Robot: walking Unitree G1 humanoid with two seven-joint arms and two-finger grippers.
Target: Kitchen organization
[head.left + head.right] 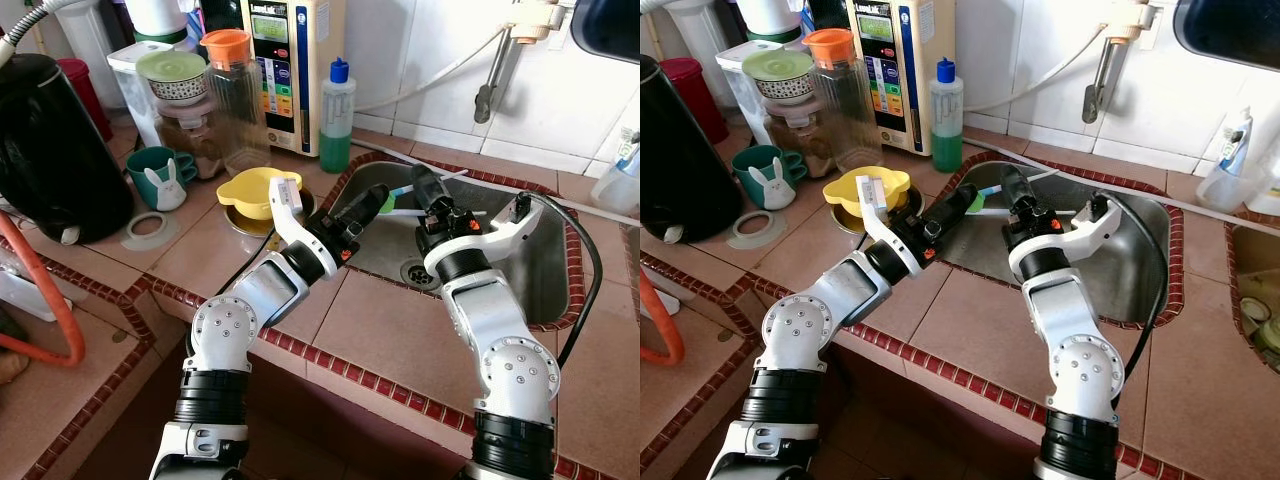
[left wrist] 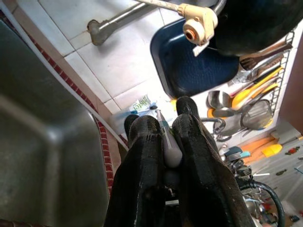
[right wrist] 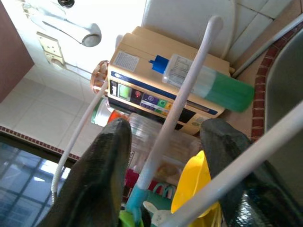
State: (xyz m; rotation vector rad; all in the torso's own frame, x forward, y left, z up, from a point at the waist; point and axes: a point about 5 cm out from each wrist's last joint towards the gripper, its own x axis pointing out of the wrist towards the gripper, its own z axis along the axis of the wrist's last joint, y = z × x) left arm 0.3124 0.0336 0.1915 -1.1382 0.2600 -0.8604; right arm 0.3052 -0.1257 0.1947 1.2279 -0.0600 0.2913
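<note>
Now left tool (image 2: 163, 142) pinching toothbrush (image 2: 168, 146) over sink (image 1: 545, 265), right tool (image 3: 165, 156) spread.

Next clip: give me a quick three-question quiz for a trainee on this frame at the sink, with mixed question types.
1. True or false: the left gripper is shut on a slim white handle.
2. Where does the yellow bowl stand? A: on the floor. B: on the tiled counter beside the sink, on the robot's left. C: on top of the black kettle.
3. What colour is the liquid in the blue-capped bottle by the wall?

Key: 1 true; 2 B; 3 green.
</note>
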